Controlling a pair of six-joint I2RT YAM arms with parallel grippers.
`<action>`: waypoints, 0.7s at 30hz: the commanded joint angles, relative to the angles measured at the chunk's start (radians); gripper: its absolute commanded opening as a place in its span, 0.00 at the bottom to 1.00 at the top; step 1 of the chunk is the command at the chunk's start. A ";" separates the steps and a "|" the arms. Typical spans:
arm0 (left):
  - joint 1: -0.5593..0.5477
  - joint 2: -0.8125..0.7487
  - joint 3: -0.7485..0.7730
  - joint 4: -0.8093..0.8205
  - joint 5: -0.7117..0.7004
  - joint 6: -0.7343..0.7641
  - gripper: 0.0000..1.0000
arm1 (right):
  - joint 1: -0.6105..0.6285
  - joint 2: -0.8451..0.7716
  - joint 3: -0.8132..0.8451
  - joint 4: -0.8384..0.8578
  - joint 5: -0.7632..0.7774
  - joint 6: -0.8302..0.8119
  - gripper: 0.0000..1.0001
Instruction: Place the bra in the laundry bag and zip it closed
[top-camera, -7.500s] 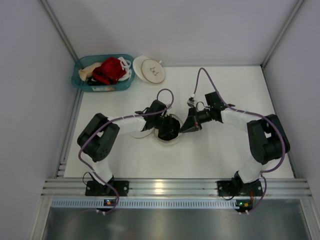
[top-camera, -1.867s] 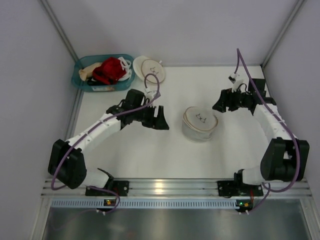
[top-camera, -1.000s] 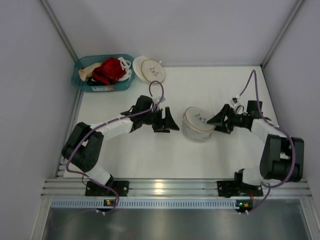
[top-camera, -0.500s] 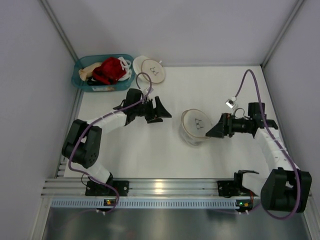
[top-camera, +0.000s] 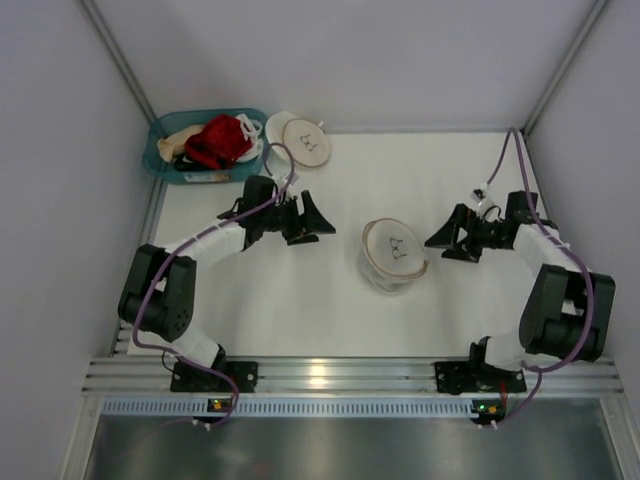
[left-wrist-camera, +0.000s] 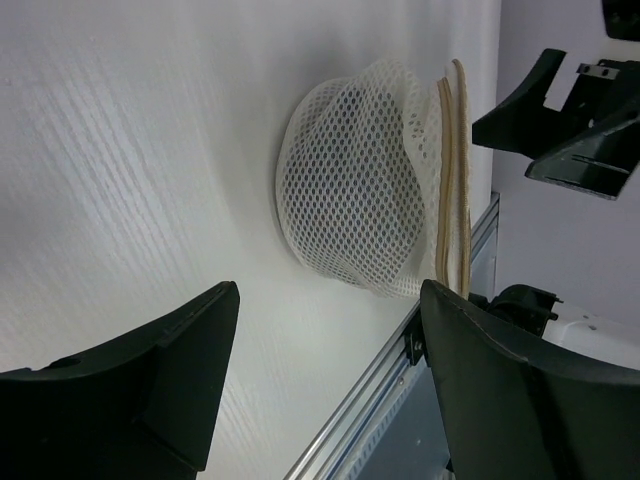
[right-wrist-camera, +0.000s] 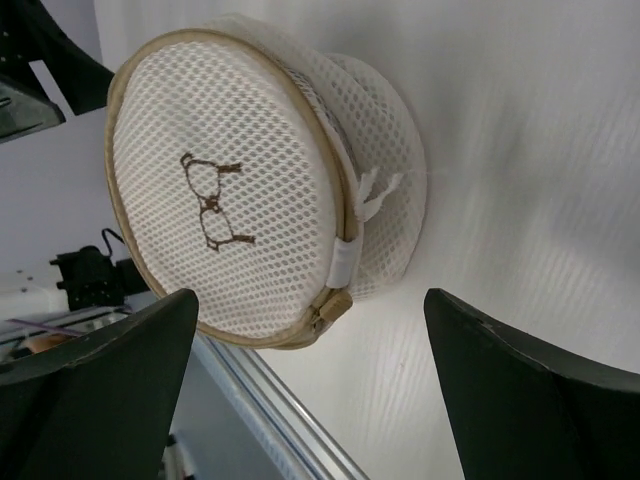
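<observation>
While both grippers face the laundry bag (top-camera: 392, 255), neither touches it. Left gripper (top-camera: 318, 222): jaws spread wide, nothing between them, well apart from the bag. Right gripper (top-camera: 443, 243): jaws wide too, empty, near the bag's other side. Bag sits mid-table (top-camera: 300, 300), lid down, zip pull (right-wrist-camera: 335, 303) at the rim. Mesh wall looks pale; can't tell what, if anything, is inside.

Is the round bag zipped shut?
Doesn't look shut: the lid sits on the bag, a gap showing at the rim in the right wrist view.
</observation>
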 joint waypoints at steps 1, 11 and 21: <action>0.027 -0.028 0.014 -0.043 0.029 0.033 0.78 | 0.009 0.055 -0.053 0.172 -0.036 0.205 0.97; 0.145 -0.063 0.044 -0.152 0.049 0.105 0.78 | 0.219 0.060 -0.347 0.712 -0.077 0.661 0.99; 0.172 -0.094 0.043 -0.164 0.046 0.120 0.79 | 0.502 0.227 -0.251 1.111 0.026 0.943 0.99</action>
